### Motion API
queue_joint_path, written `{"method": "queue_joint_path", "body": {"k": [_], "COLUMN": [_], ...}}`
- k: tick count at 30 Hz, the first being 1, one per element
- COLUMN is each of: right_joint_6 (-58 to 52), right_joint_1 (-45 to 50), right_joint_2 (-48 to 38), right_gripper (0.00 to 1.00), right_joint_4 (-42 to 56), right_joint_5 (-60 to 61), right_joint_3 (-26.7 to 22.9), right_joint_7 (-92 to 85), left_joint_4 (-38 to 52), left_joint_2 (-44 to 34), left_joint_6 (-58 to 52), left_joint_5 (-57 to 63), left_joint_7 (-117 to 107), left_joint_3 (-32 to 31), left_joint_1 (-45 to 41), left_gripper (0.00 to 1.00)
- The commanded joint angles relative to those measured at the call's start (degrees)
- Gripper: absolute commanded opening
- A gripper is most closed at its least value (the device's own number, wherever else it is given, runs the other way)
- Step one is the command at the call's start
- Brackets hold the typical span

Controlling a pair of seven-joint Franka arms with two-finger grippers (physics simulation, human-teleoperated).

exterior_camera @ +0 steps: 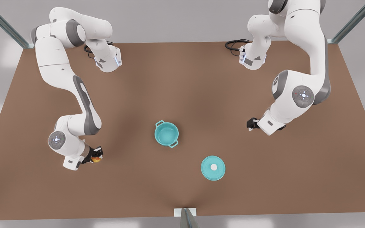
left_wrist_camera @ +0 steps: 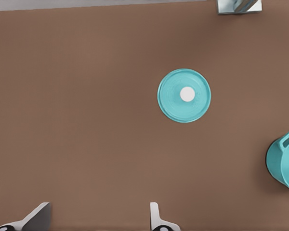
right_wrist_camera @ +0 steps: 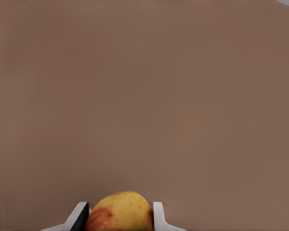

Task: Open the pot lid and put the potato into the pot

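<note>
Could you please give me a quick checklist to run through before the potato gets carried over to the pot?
1. Lid off the pot: ok. The pot lid lies flat on the table, apart from the pot.
2. Pot open and upright: ok, its teal inside shows in the front view.
3. Potato gripped: ok. The right gripper has a finger on each side of the potato; at the front view's left, potato.
4. Potato lifted off the table: cannot tell.
5. Left gripper out of the way: ok. It waits open at the front view's right, away from the pot.
6. Path to the pot: ok, bare table between.
</note>
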Motion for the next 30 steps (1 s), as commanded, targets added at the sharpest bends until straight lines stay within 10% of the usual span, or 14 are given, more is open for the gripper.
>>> {"method": "queue_joint_path", "body": {"k": [1,30], "right_joint_6": [-2.60,-5.32], "right_joint_1": [0.00,25.84], "right_joint_2": [-0.63,-0.11], "right_gripper": [0.32,0.29], "right_joint_4": [0.03,4.33], "right_joint_5": [-1.38,-1.81], "right_joint_3": [2.23,4.43], "right_joint_7": [5.01,48.86], "left_joint_4": [0.04,2.32], "left_joint_2": [-0.08,1.15], "left_joint_6": [-0.21,-0.21], "left_joint_5": [-0.01,0.43], "left_joint_7": [-3.63,-9.34], "left_joint_3": [0.22,-0.66], "left_joint_1": [0.27,-7.47], "left_gripper": [1.00,1.00]}}
